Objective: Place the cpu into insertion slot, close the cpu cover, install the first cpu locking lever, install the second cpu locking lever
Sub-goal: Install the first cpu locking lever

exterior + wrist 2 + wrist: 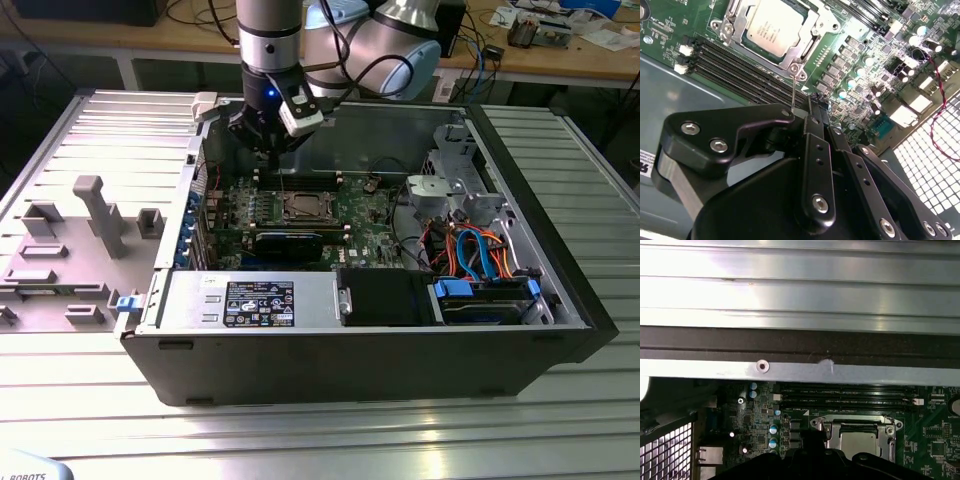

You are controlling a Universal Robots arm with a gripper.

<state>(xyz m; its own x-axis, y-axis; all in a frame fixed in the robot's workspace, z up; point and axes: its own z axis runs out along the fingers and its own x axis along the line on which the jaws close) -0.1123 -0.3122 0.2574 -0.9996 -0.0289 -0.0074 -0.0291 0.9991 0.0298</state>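
Observation:
The cpu (771,29) lies flat in the insertion slot (303,207) on the green motherboard, silver top up. The cpu cover (810,42) is down around it as a silvery frame. A thin wire locking lever (794,92) stands up from the slot's corner and ends beside my gripper's linkage; I cannot tell whether they touch. My gripper (815,100) hangs just above the board next to the slot, fingers shut together with nothing seen between them. In the exterior view my gripper (272,150) is inside the open case near its back wall. The first wrist view has the cpu (858,442) and the cover (832,426).
Long memory slots (740,65) run beside the slot. The case's back wall (800,372) is close behind the gripper. A black card (288,243), a power supply (250,300) and a drive cage with blue and orange cables (480,255) stand nearby. A grey fixture (90,215) stands outside the case.

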